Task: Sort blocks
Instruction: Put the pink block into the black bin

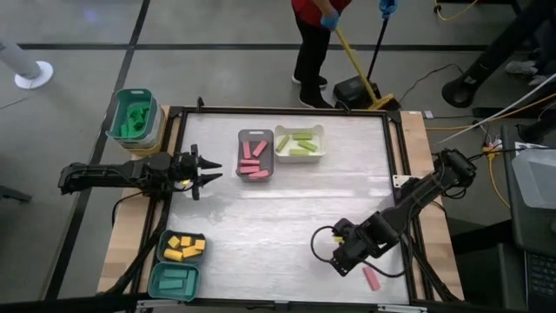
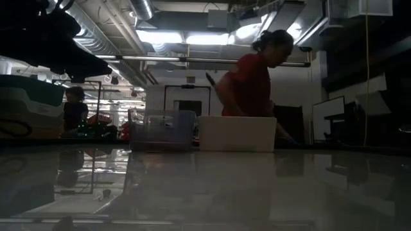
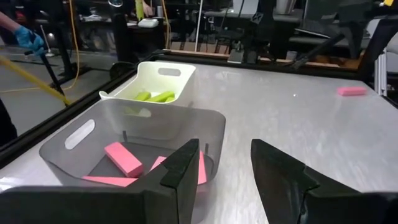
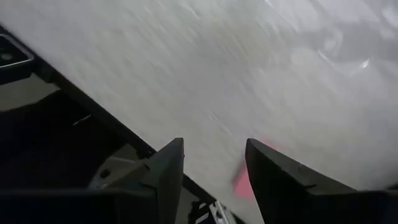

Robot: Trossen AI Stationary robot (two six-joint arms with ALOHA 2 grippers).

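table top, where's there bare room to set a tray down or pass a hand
The middle of the table is bare, from the grey tray and white tray down to the near edge. It is crowded at the near right, where the right hand hangs by a pink block.

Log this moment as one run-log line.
left tool: open, empty, beside grey tray | right tool: open, empty, above stray pink block | block unsorted, near table's edge

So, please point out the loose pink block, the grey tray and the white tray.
Loose pink block (image 1: 372,279), high view, middle of its top face.
Grey tray (image 1: 242,136), high view, its far rim.
White tray (image 1: 300,156), high view, its near rim.
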